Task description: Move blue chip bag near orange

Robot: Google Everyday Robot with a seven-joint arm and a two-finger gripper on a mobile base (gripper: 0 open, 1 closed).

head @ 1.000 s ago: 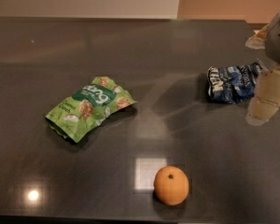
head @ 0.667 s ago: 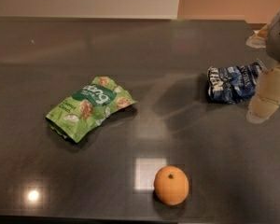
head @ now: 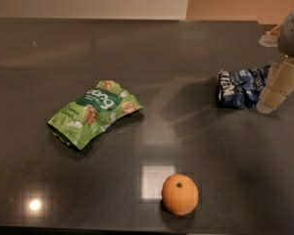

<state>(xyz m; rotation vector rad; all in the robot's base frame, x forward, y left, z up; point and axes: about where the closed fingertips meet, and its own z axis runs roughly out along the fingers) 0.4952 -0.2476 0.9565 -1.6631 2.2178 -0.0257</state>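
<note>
The blue chip bag [head: 240, 87] lies crumpled on the dark table at the right, white lettering showing. My gripper [head: 272, 94], cream-coloured, comes in from the right edge and hovers above the bag's right end, high over the table. The orange [head: 180, 194] rests near the front edge, well to the left of and in front of the bag, apart from it.
A bright green snack bag [head: 94, 111] lies left of centre on the dark glossy table [head: 152, 58]. The table's front edge runs just below the orange. A wall stands behind the far edge. A pale object [head: 269, 37] shows at the far right.
</note>
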